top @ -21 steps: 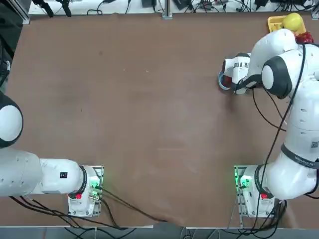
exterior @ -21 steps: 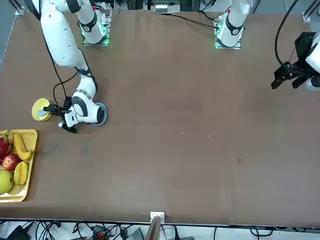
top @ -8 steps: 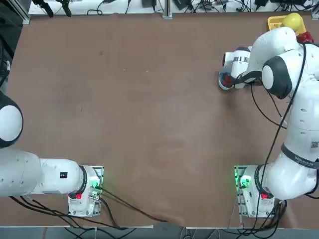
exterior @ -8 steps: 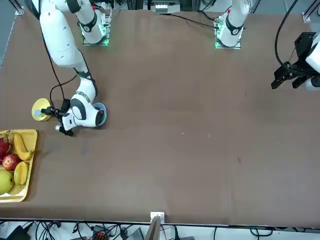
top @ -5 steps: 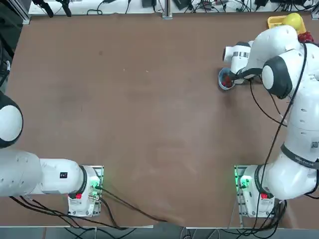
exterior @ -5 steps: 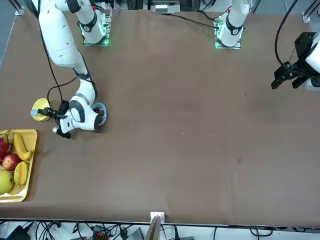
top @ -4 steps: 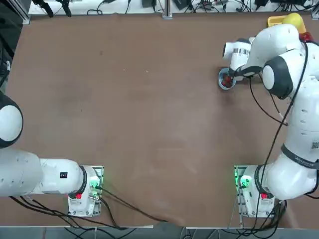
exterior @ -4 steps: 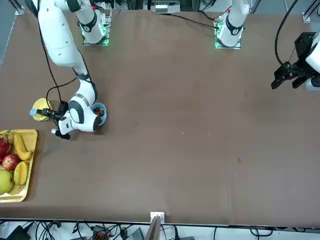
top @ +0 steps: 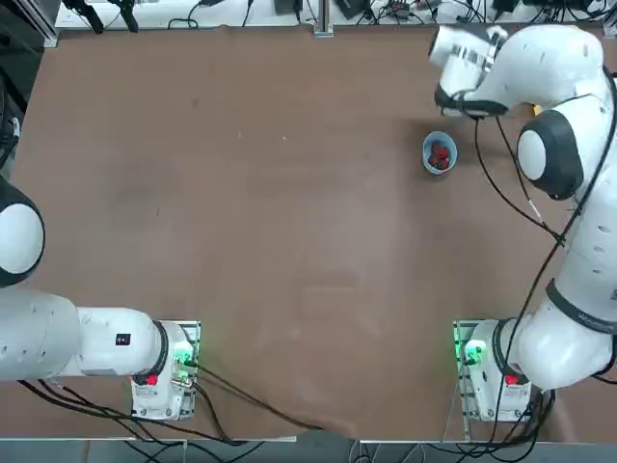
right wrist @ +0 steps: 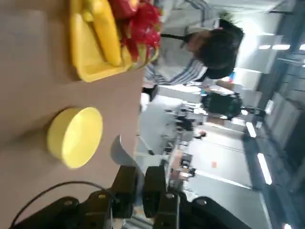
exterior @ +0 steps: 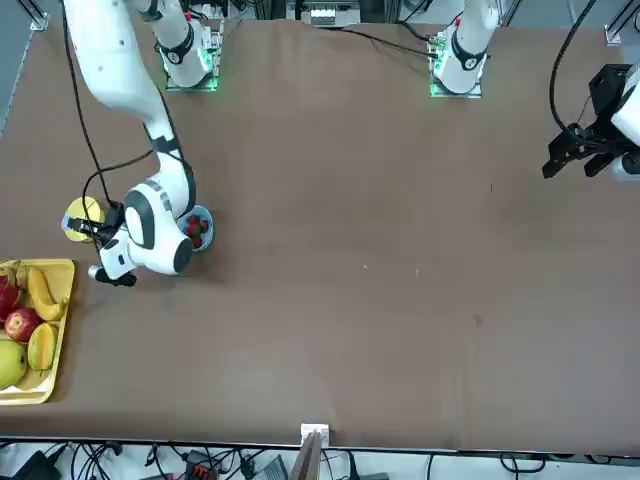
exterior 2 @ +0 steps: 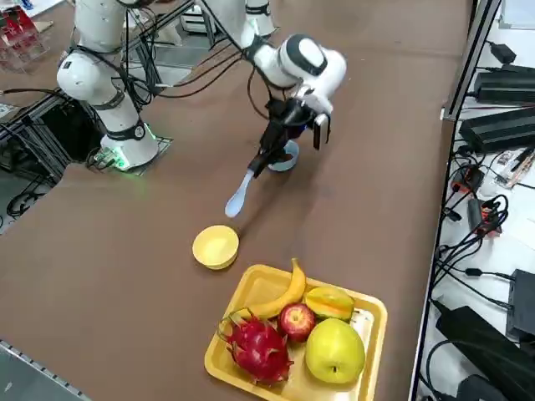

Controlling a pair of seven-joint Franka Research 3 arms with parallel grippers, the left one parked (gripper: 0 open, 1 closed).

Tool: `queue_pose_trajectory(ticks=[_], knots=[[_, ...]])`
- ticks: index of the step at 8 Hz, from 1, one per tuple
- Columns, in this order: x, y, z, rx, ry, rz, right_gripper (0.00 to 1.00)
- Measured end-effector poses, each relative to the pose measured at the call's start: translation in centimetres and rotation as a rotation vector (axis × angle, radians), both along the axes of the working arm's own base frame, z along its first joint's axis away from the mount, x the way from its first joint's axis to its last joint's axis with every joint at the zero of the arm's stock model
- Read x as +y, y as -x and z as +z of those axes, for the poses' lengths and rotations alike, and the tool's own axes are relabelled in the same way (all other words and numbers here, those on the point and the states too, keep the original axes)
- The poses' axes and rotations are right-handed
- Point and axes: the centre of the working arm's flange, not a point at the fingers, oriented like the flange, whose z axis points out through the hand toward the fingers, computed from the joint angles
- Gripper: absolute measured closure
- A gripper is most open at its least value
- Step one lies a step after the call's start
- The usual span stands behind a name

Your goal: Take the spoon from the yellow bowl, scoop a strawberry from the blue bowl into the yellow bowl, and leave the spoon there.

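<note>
Spoon (exterior 2: 242, 194) hangs in the air off my right gripper (exterior 2: 269, 153), whose fingers are clamped tight on the end of its short handle. Its long axis runs on a slant from my fingers downward, the pale bowl end lowest and aimed toward the yellow bowl (exterior 2: 216, 246), while the handle end points back up toward my wrist. The bowl of the spoon sits above bare worktop, between the two small bowls and clear of both.

The yellow bowl stands upright near the worktop's right edge, just beside the yellow fruit tray (exterior 2: 250, 292), which fills the far right corner with a banana (exterior 2: 282, 295), an apple (exterior 2: 296, 320) and other fruit. In the wrist view the bowl (right wrist: 76, 136) looks empty, and the spoon's pale tip (right wrist: 120, 151) shows just past my fingers (right wrist: 127, 183).

The blue bowl (top: 440, 153) sits further in from that edge, well clear of the yellow one, with red strawberries (top: 441, 154) inside it. From across the table my wrist overlaps part of the blue bowl (exterior: 199, 227), and my gripper (exterior: 90, 228) hovers close by the yellow bowl (exterior: 80, 215). A person (right wrist: 209, 47) shows beyond the table
</note>
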Motion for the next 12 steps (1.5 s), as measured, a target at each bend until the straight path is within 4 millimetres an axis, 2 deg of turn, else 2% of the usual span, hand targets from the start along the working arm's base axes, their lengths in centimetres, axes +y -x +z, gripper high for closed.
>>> queue_pose_trajectory(ticks=[3,5,6,8,12], knots=[[7.0,-1.0,7.6,-0.045,-0.220,-0.063,0.88],[11.0,-1.1,10.8,-0.087,-0.349,-0.088,0.88],[12.3,-1.1,11.7,-0.130,-0.388,-0.111,0.88],[14.7,-0.7,11.3,-0.225,-0.414,-0.166,0.88],[21.3,1.0,8.1,-0.289,-0.428,-0.150,0.88]])
